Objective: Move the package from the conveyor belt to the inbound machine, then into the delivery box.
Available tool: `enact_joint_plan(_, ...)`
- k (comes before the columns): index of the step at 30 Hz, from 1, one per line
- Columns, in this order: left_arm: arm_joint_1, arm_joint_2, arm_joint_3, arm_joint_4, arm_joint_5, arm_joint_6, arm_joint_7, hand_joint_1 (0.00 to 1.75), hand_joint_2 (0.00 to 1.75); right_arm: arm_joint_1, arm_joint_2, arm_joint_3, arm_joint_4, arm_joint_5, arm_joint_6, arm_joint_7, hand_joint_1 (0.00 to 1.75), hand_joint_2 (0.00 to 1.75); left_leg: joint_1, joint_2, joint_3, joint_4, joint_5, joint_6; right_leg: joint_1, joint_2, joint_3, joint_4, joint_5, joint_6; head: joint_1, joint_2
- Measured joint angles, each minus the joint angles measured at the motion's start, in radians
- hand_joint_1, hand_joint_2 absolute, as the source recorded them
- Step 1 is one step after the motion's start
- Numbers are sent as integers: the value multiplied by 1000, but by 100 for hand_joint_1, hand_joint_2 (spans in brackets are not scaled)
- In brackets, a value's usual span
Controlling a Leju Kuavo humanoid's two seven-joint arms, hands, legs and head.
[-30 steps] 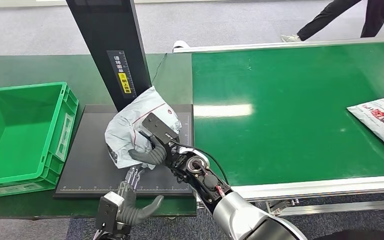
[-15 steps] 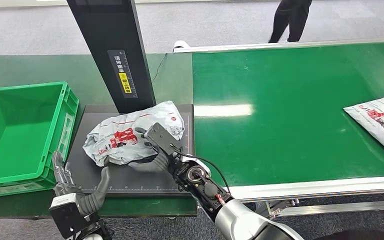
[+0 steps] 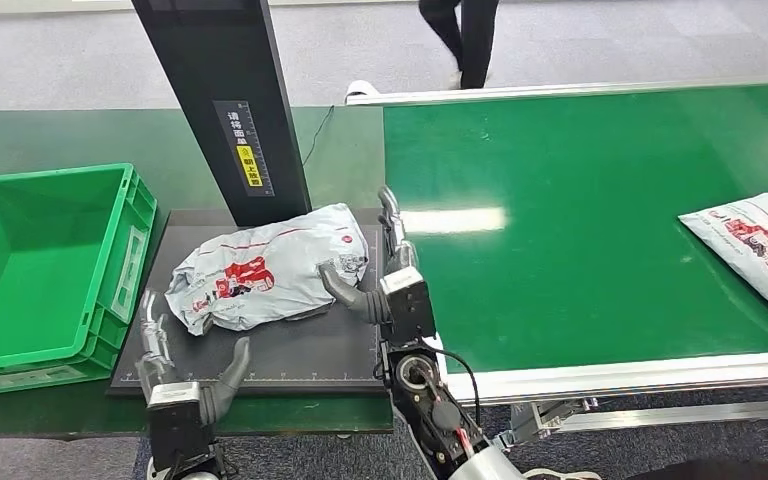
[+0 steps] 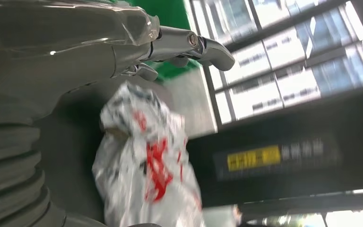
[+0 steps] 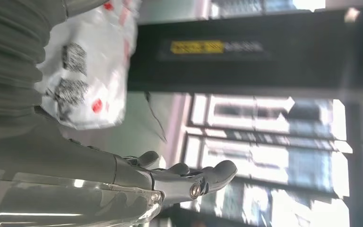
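Hands (image 3: pixel 385 275) open (package (image 3: pixel 265 265) released)

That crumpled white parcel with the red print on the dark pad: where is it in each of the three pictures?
Head view: package lies on the dark pad, centre-left.
Left wrist view: lower middle, past the hand.
Right wrist view: upper left.
Shared landmark: the black column's yellow label.
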Motion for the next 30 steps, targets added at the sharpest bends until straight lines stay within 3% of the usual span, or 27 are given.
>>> enact_joint_plan(1,-8,3,-10,14,-35,-9,17,0,175,35,1,0,-64,13,-29,-1,0,175,0,0,0,0,0,0,0,0,0,0,0,0,0,0)
enact_joint_plan(6,-75,14,-57,101,-186,-68,101,0,175,167,-13,11,-323,41,-99,-1,0,175,0,0,0,0,0,0,0,0,0,0,-1,0,0,0)
enact_joint_plan(11,-141,15,-66,168,-211,-93,122,0,175,231,-27,15,-442,43,-100,-2,0,175,0,1,1,0,0,0,0,0,1,0,0,-1,0,0)
enact_joint_plan(23,-190,15,-80,226,-228,-110,130,0,175,268,-36,15,-515,50,-98,-1,0,175,0,0,1,0,0,0,0,0,1,0,0,-1,0,0)
enact_joint_plan(30,-386,31,-23,390,-102,-172,61,0,175,303,-46,22,-518,36,-46,-1,0,175,0,0,1,0,1,0,0,0,1,0,1,-2,0,0)
